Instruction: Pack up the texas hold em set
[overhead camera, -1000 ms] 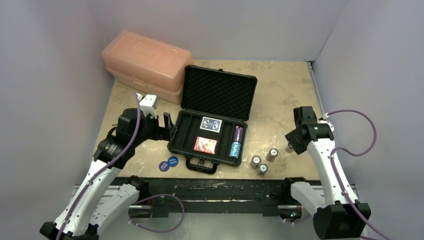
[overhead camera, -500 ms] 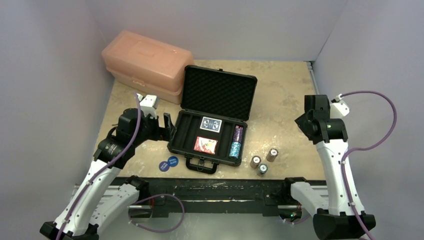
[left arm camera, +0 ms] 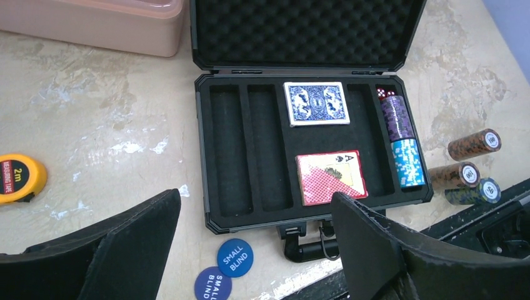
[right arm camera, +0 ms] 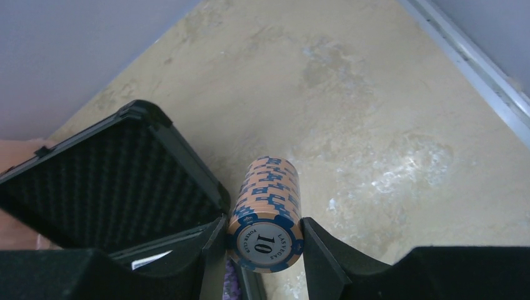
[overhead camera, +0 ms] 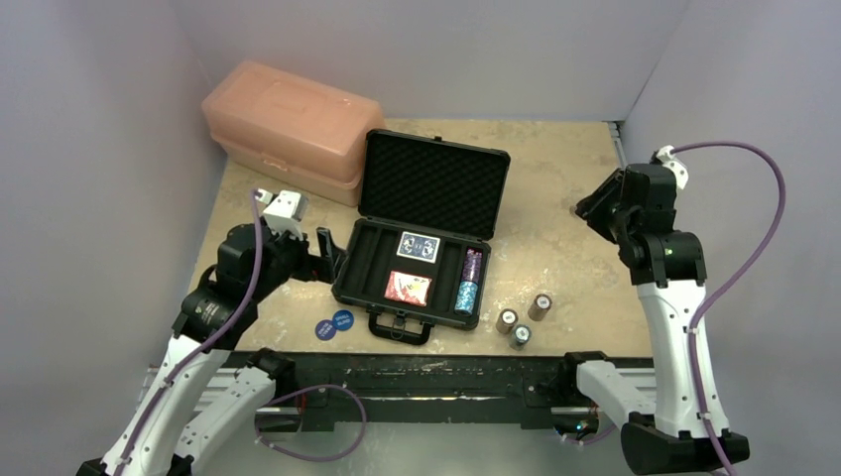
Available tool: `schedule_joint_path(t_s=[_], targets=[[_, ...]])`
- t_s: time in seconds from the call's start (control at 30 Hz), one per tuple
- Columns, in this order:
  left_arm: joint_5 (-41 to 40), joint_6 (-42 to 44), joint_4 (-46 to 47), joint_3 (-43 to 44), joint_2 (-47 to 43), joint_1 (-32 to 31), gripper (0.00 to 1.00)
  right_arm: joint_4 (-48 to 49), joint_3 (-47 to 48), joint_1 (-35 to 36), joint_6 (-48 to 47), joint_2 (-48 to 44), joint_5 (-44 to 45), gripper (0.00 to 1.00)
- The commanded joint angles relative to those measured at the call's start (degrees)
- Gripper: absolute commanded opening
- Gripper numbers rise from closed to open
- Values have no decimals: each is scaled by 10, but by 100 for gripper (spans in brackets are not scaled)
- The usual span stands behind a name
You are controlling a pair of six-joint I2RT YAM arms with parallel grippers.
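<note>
The black briefcase (overhead camera: 343, 286) lies open in the middle of the table, its foam lid (overhead camera: 434, 183) upright. Its slots hold a blue deck (left arm camera: 316, 103), a red deck (left arm camera: 329, 176), a purple chip stack (left arm camera: 397, 117) and a light-blue chip stack (left arm camera: 407, 162). Three chip stacks (overhead camera: 521, 319) lie on the table right of the case. Two blue discs (left arm camera: 235, 257) lie by the handle. My right gripper (overhead camera: 592, 208) is shut on an orange-and-blue chip stack (right arm camera: 265, 219), held in the air right of the lid. My left gripper (left arm camera: 256, 209) is open and empty at the case's left side.
A pink plastic box (overhead camera: 293, 129) stands at the back left, close to the case lid. A yellow tape measure (left arm camera: 19, 178) lies on the table left of the case. Grey walls close in the table on the left, back and right.
My right arm has risen and swung toward the back with the orange-and-blue chip stack in its grip. My left arm has shifted slightly to the left.
</note>
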Motion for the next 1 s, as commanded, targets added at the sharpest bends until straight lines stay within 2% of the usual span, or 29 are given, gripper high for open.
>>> schedule_joint_path(t_s=[0.0,0.3,0.47,0.6,0.8,0.97], targets=[[29,16,39,7,7,-2,91,99,21,-3,-41,4,-127,0],[105,35,87,-3,23,-2,93,154,15,-2,-81,31,-297,0],[231,57,155,-20,30,-2,93,158,18,-1,-97,52,-416,0],[308,76,171,6,72,-3,93,152,19,2,-107,63,-498,0],[370,93,197,47,137,-15,91,139,23,35,-117,71,-531,0],[375,130,199,84,168,-46,84,125,36,102,-129,94,-532,0]])
